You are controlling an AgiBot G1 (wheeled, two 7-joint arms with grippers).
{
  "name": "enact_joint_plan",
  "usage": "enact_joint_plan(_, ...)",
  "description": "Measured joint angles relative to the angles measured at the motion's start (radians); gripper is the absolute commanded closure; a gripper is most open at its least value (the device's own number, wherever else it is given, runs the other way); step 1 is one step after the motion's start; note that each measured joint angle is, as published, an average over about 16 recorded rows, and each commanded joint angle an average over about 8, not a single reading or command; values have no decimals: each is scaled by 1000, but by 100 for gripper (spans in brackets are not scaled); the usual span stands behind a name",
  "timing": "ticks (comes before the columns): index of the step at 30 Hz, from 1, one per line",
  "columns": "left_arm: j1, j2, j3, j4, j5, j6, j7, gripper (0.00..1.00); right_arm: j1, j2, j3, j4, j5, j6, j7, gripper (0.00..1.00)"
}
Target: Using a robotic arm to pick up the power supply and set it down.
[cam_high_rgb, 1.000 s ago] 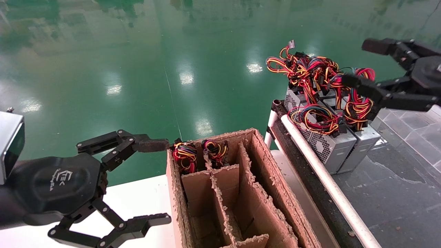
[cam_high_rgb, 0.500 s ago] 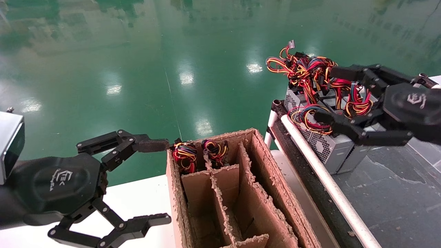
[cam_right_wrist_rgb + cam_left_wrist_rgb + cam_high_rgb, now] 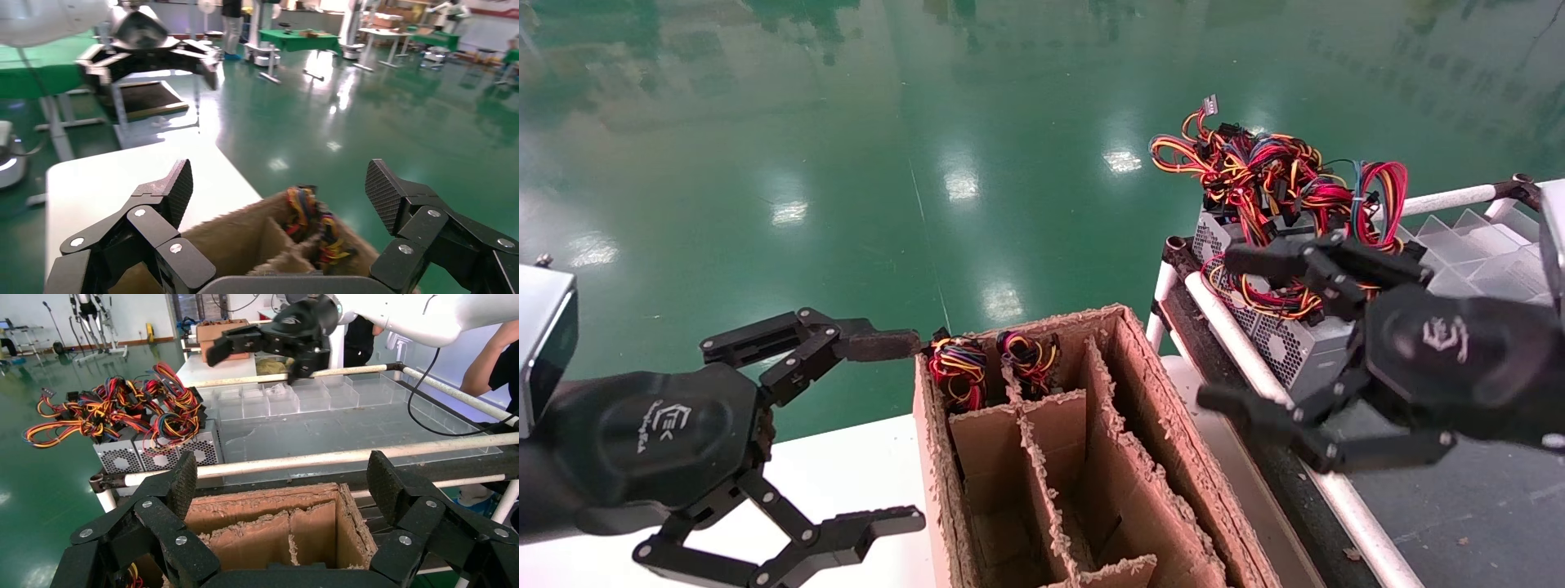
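Observation:
The power supply shows by its tall loop of mostly red wires (image 3: 1387, 189) at the right of the row on the rack; its grey box is hidden behind my right gripper (image 3: 1226, 331). In the left wrist view the power supply (image 3: 205, 450) is the rightmost box. The right gripper is open and empty. It hangs in front of the row, over the rack's white pipe, and faces the cardboard box. My left gripper (image 3: 895, 433) stands open and empty at the lower left beside that box. The right gripper (image 3: 257, 360) also shows far off in the left wrist view.
A worn cardboard box (image 3: 1140, 392) with dividers sits in the middle, with small wire coils (image 3: 959, 369) in its far compartments. Two perforated grey boxes (image 3: 1287, 347) with mixed wires stand left of the power supply. The white pipe (image 3: 1238, 343) edges the rack. Clear plastic bins (image 3: 1475, 245) lie behind.
My right gripper has come down and leftward from above the wire loops to the rack's near edge, turning toward the cardboard box, open and empty throughout. The left arm has not moved.

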Motion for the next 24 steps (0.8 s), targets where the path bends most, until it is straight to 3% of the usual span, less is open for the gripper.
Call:
enact_joint_plan(12, 0, 0, 0, 0, 0, 0, 0, 0, -121, 15, 23, 206, 40, 23, 65, 0)
enact_joint_plan(24, 0, 0, 0, 0, 0, 0, 0, 0, -144, 18, 29, 246, 50, 29, 77, 0)
